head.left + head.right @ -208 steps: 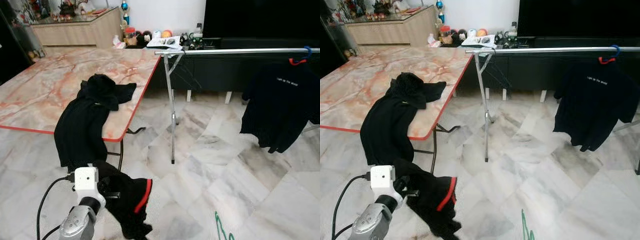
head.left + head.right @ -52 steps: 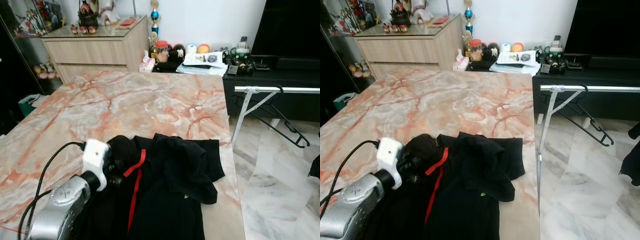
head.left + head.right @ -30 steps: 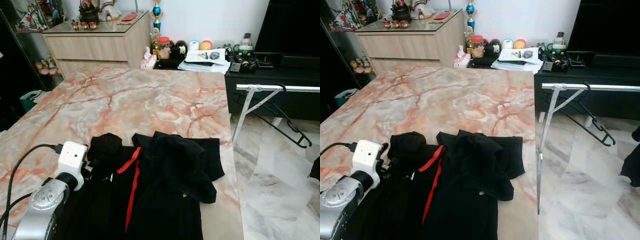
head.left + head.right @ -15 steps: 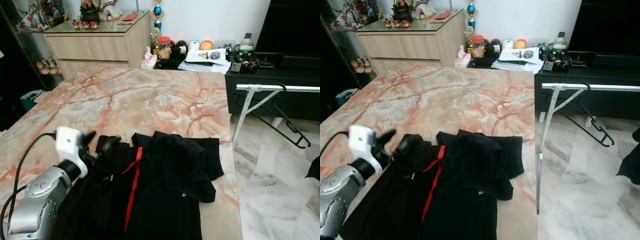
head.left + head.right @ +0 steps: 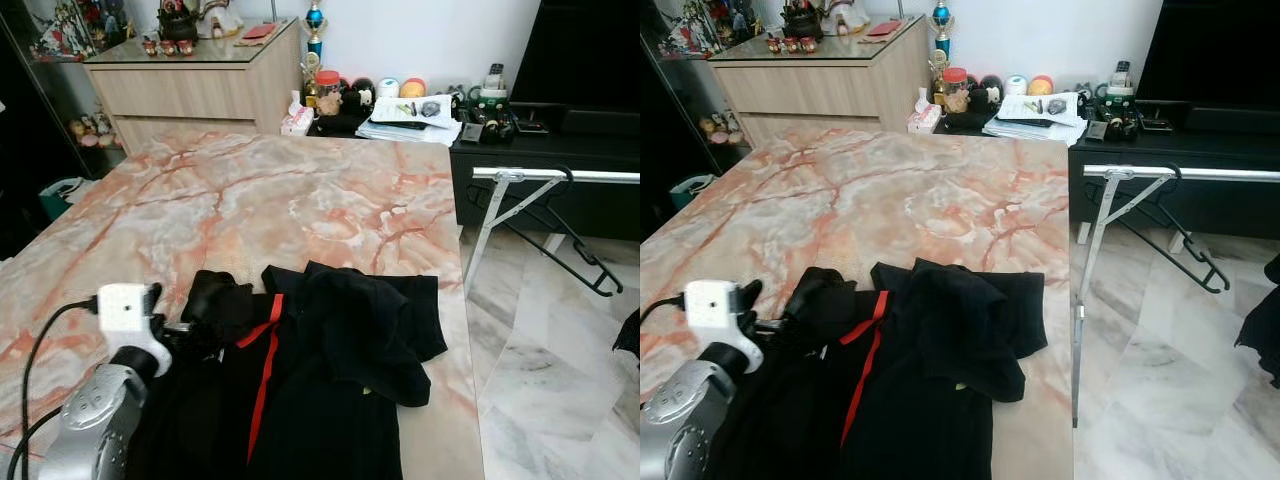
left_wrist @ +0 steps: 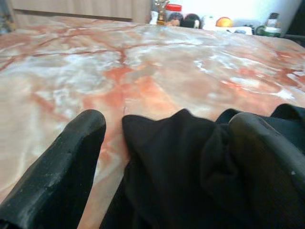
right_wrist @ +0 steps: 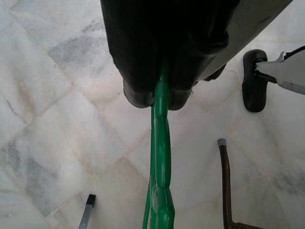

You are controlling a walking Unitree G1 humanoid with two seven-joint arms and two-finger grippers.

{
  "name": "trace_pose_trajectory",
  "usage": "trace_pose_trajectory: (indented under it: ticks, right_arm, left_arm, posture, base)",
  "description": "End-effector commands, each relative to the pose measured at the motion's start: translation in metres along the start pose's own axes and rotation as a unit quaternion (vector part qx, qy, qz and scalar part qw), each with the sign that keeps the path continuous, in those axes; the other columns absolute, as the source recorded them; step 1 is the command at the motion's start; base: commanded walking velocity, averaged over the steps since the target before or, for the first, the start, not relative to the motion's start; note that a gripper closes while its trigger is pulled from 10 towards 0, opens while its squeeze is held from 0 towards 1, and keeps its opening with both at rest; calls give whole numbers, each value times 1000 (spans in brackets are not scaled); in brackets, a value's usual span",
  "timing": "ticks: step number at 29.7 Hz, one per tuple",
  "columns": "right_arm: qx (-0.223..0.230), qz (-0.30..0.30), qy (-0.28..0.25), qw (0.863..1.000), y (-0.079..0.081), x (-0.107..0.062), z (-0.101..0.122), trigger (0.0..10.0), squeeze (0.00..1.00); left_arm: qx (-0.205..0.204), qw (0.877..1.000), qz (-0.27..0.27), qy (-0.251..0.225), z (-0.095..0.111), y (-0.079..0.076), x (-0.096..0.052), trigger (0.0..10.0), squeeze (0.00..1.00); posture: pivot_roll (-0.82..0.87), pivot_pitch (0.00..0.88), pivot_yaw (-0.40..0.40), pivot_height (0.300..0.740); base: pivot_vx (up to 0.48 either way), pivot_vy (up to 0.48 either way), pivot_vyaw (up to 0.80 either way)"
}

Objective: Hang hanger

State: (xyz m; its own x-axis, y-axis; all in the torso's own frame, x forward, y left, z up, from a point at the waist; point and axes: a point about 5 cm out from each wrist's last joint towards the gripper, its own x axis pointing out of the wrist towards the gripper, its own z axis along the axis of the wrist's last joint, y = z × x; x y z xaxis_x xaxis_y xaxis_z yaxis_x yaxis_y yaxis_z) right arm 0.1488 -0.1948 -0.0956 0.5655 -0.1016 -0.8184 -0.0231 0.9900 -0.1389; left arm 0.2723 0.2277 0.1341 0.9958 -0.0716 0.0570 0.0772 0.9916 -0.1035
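Two black garments lie bunched on the marble table: one with a red stripe and another beside it. My left gripper rests at the striped garment's edge. In the left wrist view its fingers stand open, wide apart, with a fold of black cloth lying between them. My right gripper hangs low over the floor, shut on a green hanger. The silver clothes rail stands to the right of the table with a black hanger hooked on it.
A wooden cabinet and a black console with clutter stand behind the table. Pale marble floor lies to the right. A black shirt's edge hangs at the far right. A black foot shows near the right gripper.
A second ago my left gripper was already open at the striped garment's bunched end; its fingers have since drawn back a little, leaving the cloth on the table.
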Motion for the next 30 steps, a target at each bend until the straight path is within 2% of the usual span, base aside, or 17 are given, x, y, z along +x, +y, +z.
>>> trace_pose_trajectory:
  ticks: [1, 11, 19, 30]
  right_arm:
    - [1, 3, 7, 1000, 4, -1, -4, 10000, 0]
    - [-2, -1, 7, 1000, -4, -1, -5, 10000, 0]
    - [-6, -8, 10, 1000, -11, -3, -10, 10000, 0]
    - [-7, -7, 13, 1000, 0, -2, -10, 10000, 0]
  left_arm:
    - [-4, 1000, 12, -14, 5, 5, -4, 10000, 0]
    - [-10, 999, 35, -10, -5, 9, -11, 10000, 0]
    - [-24, 999, 26, -17, -9, -2, -7, 10000, 0]
    - [-25, 999, 21, -20, -8, -2, -7, 10000, 0]
  posture:
    - [92, 41, 71, 740]
    - [89, 6, 56, 740]
    - [77, 0, 50, 740]
    - [75, 0, 58, 740]
  base:
    - [0, 0, 0]
    - [0, 0, 0]
    - [0, 0, 0]
    - [0, 0, 0]
